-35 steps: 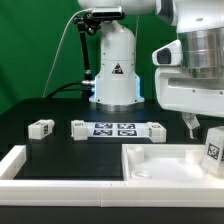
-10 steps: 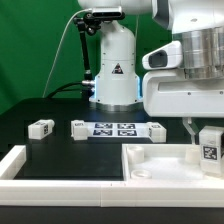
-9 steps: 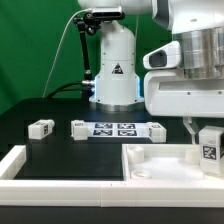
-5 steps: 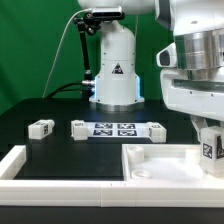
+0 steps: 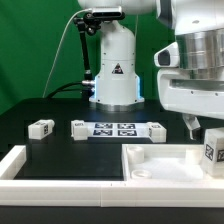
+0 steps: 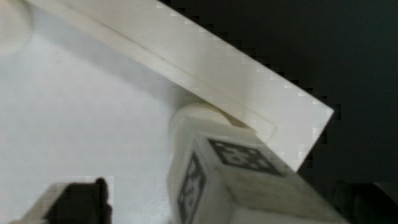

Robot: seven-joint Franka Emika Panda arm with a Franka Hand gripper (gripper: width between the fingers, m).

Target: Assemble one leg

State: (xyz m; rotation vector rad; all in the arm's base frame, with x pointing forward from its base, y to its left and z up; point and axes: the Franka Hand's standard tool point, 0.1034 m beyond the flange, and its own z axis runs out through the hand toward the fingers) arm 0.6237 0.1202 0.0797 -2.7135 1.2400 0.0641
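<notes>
My gripper (image 5: 207, 136) is at the exterior view's right, over the front right corner of the large white tray-like part (image 5: 150, 165). It is open around one leg (image 5: 213, 151), a small white block with a black-and-white tag, standing about upright at that corner. In the wrist view the leg (image 6: 231, 165) stands between my open fingers (image 6: 80, 202), with a gap beside it, with the tray's raised rim (image 6: 214, 75) running behind it. Three more legs lie on the black table: one at the left (image 5: 40, 128), one beside it (image 5: 78, 128) and one nearer the tray (image 5: 157, 131).
The marker board (image 5: 115, 128) lies flat between the loose legs. A white L-shaped rail (image 5: 20, 162) lies along the table's front left. The robot's base (image 5: 113, 70) stands behind the marker board, and a green backdrop closes the back.
The gripper has turned in place. The loose legs and the tray have not moved.
</notes>
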